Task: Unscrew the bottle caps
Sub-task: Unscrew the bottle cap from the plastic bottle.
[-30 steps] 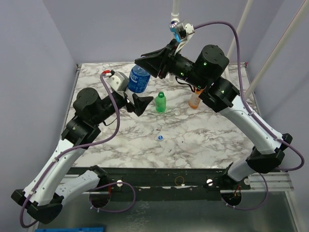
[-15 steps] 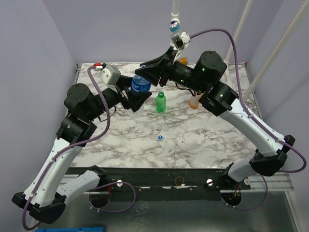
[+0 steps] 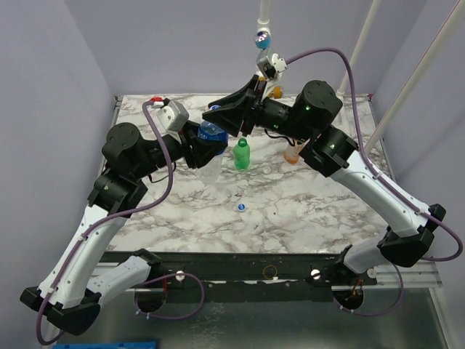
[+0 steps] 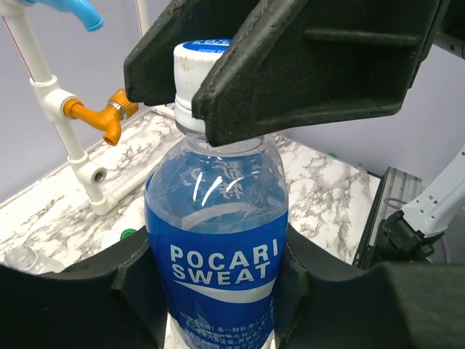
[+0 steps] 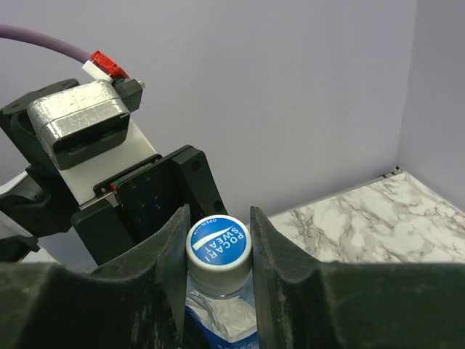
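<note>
The clear bottle with the blue label [image 4: 218, 247] stands between the two black fingers of my left gripper [image 4: 218, 298], which is shut on its sides. Its white cap with a blue top [image 5: 219, 247] sits between the fingers of my right gripper [image 5: 216, 240], which are opening around it. In the top view both grippers meet at this bottle [image 3: 212, 134] at the back of the table, the right gripper [image 3: 224, 116] above the left gripper [image 3: 207, 145]. A green bottle [image 3: 242, 153] and an orange bottle [image 3: 292, 153] stand to its right.
A loose blue and white cap [image 3: 240, 206] lies on the marble table [image 3: 312, 211] near the middle. White pipes with an orange fitting [image 4: 109, 120] and a blue fitting [image 4: 80, 9] run along the back wall. Walls close in on the left, back and right.
My left gripper has moved in around the blue-label bottle and shut on its sides. My right gripper already held the bottle by the cap and is now loosening its hold.
</note>
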